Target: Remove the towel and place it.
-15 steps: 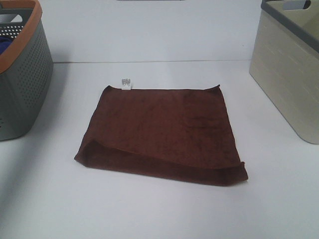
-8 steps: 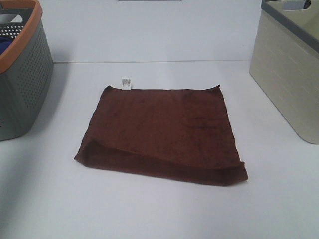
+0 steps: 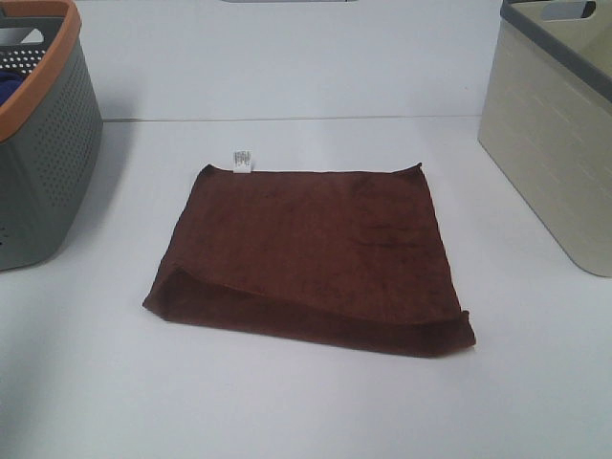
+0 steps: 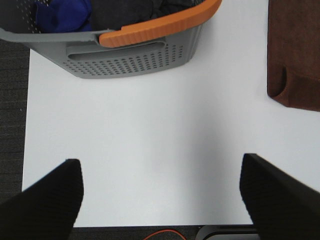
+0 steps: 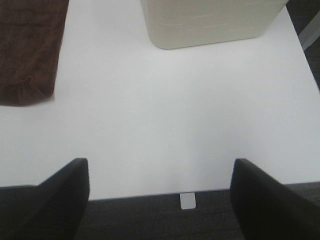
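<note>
The towel (image 3: 311, 253) is a dark reddish-brown terry cloth lying flat and folded in the middle of the white table, with a small white tag (image 3: 242, 161) at its far left corner. Its edge also shows in the left wrist view (image 4: 295, 55) and in the right wrist view (image 5: 30, 50). My left gripper (image 4: 160, 200) is open and empty above the table's front left edge. My right gripper (image 5: 160, 197) is open and empty above the front right edge. Neither gripper shows in the exterior view, and both are well apart from the towel.
A grey perforated basket with an orange rim (image 3: 43, 124) stands at the left and holds blue fabric (image 4: 62, 14) and dark clothes. A beige bin with a grey rim (image 3: 559, 124) stands at the right. The white table (image 3: 306, 411) ends at dark carpet (image 5: 200, 215).
</note>
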Controlling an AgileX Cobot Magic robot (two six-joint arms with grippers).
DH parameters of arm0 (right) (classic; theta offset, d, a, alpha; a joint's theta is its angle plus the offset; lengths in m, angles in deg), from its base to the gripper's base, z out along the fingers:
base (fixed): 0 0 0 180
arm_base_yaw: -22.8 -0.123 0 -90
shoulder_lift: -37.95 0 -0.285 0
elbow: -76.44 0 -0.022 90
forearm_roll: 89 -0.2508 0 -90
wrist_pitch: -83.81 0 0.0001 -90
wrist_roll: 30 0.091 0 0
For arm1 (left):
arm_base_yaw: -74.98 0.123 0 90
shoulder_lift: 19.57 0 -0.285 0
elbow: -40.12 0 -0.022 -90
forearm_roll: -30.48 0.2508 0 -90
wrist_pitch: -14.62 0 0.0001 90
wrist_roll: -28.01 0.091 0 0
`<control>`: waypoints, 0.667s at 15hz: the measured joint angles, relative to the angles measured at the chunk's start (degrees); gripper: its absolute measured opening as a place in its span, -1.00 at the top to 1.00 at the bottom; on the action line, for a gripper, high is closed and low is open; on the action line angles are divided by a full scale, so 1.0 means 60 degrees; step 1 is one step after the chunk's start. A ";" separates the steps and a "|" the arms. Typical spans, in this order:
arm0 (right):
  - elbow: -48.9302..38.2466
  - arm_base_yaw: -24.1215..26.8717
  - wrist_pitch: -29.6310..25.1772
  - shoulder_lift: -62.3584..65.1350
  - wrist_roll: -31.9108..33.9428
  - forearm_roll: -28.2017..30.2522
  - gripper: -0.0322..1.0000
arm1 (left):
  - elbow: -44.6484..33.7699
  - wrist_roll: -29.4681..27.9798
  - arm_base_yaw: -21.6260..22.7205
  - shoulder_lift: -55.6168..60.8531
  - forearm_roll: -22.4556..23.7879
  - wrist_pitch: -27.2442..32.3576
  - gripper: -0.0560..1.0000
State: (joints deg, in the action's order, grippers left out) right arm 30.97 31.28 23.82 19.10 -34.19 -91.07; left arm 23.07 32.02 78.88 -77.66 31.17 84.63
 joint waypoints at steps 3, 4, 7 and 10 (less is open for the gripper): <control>-0.0029 0.0000 0.0000 0.0382 -0.0325 -0.0286 -0.38 | -0.1079 0.0000 0.0000 0.1652 0.0296 -0.0010 -0.65; -0.0067 -0.0105 0.0067 0.0516 -0.0516 -0.0831 -0.38 | -0.1853 0.0000 0.0000 0.2970 0.0353 -0.0076 -0.65; -0.0201 -0.0306 -0.0019 0.0945 -0.0793 -0.0964 -0.38 | -0.2827 0.0220 0.0000 0.4431 0.0468 -0.0306 -0.65; -0.0201 -0.0306 -0.0076 0.1366 -0.0812 -0.1060 -0.38 | -0.3591 0.0239 0.0000 0.5787 0.0468 -0.0945 -0.65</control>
State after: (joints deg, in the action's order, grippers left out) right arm 29.76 29.45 23.36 27.30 -39.06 -97.43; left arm 1.52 33.45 78.88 -42.94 33.97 78.96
